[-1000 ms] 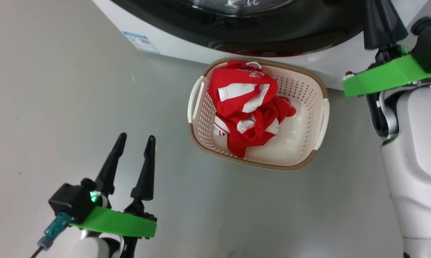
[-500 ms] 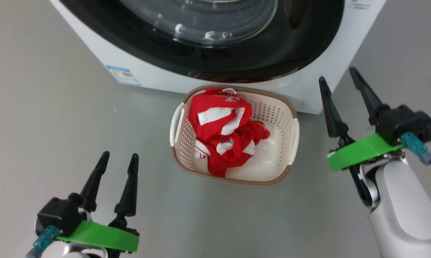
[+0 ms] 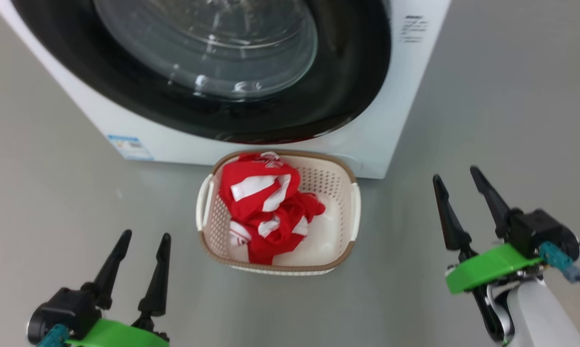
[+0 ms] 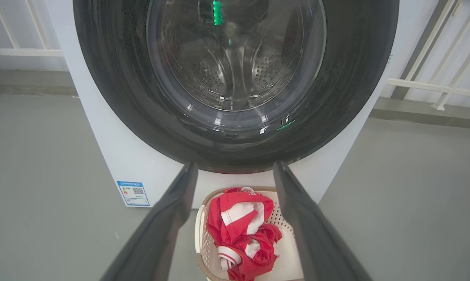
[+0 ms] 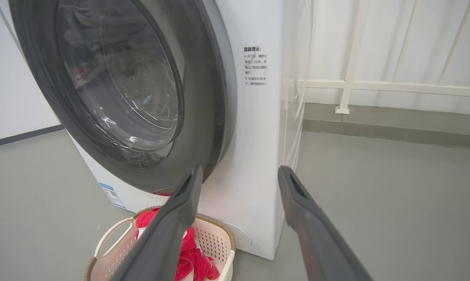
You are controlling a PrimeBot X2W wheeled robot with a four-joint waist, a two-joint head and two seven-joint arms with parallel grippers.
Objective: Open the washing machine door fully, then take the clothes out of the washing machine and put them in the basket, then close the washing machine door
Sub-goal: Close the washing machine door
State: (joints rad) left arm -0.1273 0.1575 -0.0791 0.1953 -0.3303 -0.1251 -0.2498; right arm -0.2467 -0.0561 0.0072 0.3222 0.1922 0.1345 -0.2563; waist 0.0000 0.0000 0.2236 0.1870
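Head view: washing machine door [image 3: 208, 53] looks shut on washing machine [image 3: 367, 144]. Clothes [image 3: 263, 212] heaped in basket [image 3: 335, 231], just beside machine front. Left gripper [image 3: 145, 235] and right gripper [image 3: 454, 173] both spread, empty. Risk: latch not caught, door swings out over basket.

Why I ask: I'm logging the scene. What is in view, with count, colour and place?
washing machine: one, white, on the floor behind the basket
washing machine door: one, glossy black rim and clear glass, lying against the machine's front
label: one, blue and white, lower left of the machine's front
basket: one, cream with brown rim, on the floor before the machine
clothes: one bundle, number unclear, red with white, in the basket
railing: one, white, beyond the machine
floor: grey
left gripper: one, dark fingers, open, empty, left of the basket
right gripper: one, dark fingers, open, empty, right of the basket
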